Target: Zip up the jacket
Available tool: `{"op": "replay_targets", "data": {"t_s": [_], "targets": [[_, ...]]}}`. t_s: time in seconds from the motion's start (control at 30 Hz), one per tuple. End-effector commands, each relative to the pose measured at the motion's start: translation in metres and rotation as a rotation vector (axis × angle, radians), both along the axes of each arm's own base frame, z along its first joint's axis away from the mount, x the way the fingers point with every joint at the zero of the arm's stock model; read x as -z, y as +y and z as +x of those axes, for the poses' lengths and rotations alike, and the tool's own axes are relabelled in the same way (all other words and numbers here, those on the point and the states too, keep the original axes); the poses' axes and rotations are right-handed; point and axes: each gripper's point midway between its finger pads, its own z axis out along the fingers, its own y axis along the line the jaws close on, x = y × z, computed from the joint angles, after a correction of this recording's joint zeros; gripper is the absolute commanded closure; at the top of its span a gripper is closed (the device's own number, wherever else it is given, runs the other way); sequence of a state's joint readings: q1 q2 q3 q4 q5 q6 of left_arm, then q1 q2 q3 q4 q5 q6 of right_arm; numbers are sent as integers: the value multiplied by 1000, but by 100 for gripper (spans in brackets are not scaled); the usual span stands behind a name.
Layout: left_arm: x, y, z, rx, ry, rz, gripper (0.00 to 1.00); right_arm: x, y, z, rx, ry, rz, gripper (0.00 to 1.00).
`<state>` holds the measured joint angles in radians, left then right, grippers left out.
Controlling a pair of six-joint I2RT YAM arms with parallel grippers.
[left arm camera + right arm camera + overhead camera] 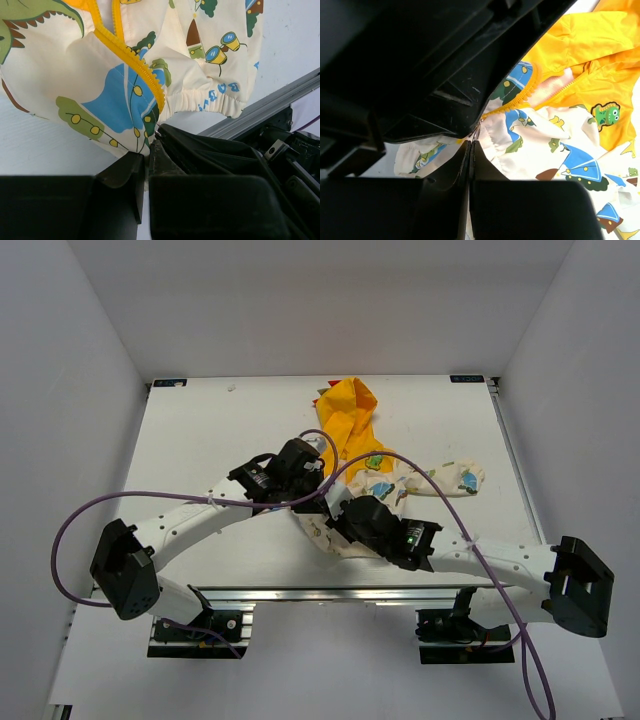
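Observation:
The jacket (440, 478) lies crumpled at mid-table, its yellow hood (347, 415) toward the back and the cream dinosaur-print body (60, 75) toward the front. My left gripper (146, 155) is shut on the jacket's bottom hem, just below the lower end of the orange zipper strip (132, 62). My right gripper (471, 144) is shut on a small metal zipper pull (478, 131) at the base of the zipper (530, 90). In the top view the two grippers, left (318, 498) and right (336, 515), meet tip to tip over the hem. The black bodies hide the zipper's bottom end.
An aluminium rail (330, 592) runs along the table's near edge, in front of the grippers (270, 102). Purple cables (90, 515) loop over both arms. White walls close in the table (200, 440) on three sides.

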<state>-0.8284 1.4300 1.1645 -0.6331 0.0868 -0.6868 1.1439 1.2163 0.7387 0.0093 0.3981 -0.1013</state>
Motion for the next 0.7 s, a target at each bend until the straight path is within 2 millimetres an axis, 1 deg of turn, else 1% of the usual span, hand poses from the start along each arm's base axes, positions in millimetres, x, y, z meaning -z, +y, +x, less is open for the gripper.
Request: {"op": "replay_targets", "data": {"t_s": [0.0, 0.1, 0.27, 0.33, 0.4, 0.43, 0.5, 0.53, 0.6, 0.67], "targets": [[-31, -8, -6, 51, -63, -96, 100, -24, 5, 12, 55, -32, 80, 100], [-27, -6, -5, 42, -57, -75, 100, -28, -2, 16, 84, -48, 83, 100], [-16, -2, -8, 45, -31, -43, 100, -44, -23, 28, 203, -118, 95, 100], [-12, -2, -12, 55, -18, -39, 100, -47, -30, 33, 246, -145, 89, 100], [-9, -2, -14, 61, -11, -29, 100, -53, -30, 37, 270, -161, 107, 100], [-8, -2, -15, 64, -7, -26, 100, -55, -34, 41, 305, -175, 106, 100], [-7, -2, -17, 72, -4, -25, 100, -54, -35, 47, 336, -186, 100, 100], [-5, -2, -19, 72, 2, -20, 100, -60, -35, 51, 362, -196, 109, 100], [-2, -2, -22, 79, 12, -16, 100, -61, -35, 56, 380, -202, 105, 100], [4, -1, -26, 84, 35, -6, 100, -68, -41, 63, 430, -238, 104, 100]]}}
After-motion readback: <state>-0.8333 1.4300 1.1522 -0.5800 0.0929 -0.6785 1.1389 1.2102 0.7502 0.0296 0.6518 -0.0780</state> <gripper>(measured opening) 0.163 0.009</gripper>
